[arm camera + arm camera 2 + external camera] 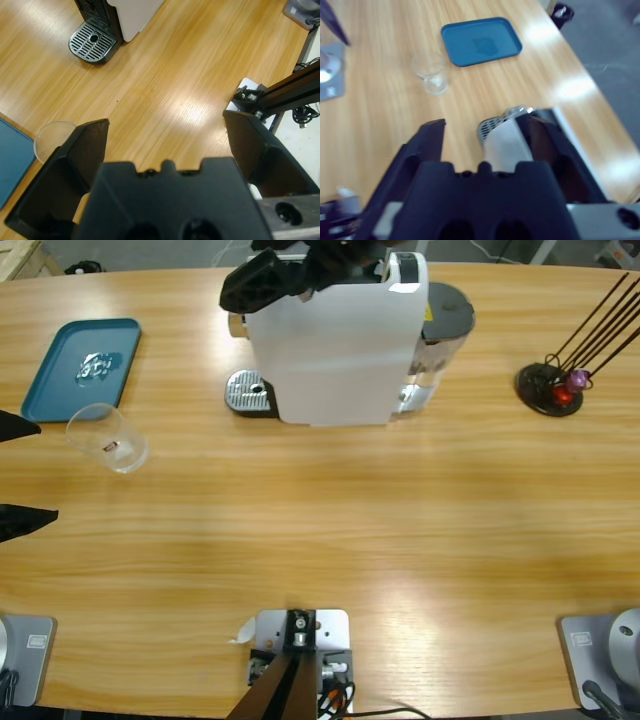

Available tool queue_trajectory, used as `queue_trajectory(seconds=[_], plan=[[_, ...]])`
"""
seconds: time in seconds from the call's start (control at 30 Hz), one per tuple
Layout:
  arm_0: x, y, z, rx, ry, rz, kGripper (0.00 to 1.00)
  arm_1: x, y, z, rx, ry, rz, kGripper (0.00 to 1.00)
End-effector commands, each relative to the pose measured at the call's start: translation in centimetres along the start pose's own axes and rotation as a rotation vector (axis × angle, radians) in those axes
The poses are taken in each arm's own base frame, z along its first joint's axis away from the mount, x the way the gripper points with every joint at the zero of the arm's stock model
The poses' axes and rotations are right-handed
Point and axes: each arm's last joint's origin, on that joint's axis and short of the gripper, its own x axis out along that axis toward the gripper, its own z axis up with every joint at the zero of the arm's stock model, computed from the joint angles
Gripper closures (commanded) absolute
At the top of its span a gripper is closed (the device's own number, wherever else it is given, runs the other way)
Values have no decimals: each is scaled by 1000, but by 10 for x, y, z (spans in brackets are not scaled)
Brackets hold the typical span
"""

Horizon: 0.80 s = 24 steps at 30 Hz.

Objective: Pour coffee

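Near the table's left edge, a clear empty glass [107,438] is standing upright on the wood, just beside a blue tray [83,366]. The left gripper [167,131] is hovering above the table close by, its jaws spread wide with nothing between them. The right gripper [487,131] is hanging high above the white coffee machine [335,340], jaws likewise apart. The machine's metal drip grille [250,392] is sitting bare. A black capsule stand [550,388] is standing far right.

Blue tray [75,375] near table's [330,530] far-left corner, small clear wrapper [95,366] on it. Black stand [549,390] with thin rods near right edge.
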Motion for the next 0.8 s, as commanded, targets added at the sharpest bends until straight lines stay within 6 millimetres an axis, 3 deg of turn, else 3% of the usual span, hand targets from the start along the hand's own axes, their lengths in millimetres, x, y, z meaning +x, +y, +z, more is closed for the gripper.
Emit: queue_trajectory(seconds=[0.03, 0.17, 0.27, 0.47, 0.6, 0.7, 0.8], plan=[[5, 5, -5, -84, 24, 68, 13, -69, 45, -33, 307, 27, -196, 1000], [1, 8, -4, -144, 13, 153, 13, -100, 53, -82, 640, 11, -406, 1000], [-5, 8, -3, -139, -6, 181, 13, -108, 48, -90, 674, -5, -521, 1000], [-4, 6, -5, -132, -6, 153, 13, -109, 2, -43, 752, -259, -723, 1000], [-11, 0, -6, -114, -35, 142, 13, -74, -25, -14, 829, -303, -761, 1000], [-18, -2, -9, -108, -61, 145, 13, -52, -32, -7, 831, -283, -763, 1000], [-18, -3, -13, -111, -61, 145, 13, -41, -22, -1, 822, -278, -726, 1000]])
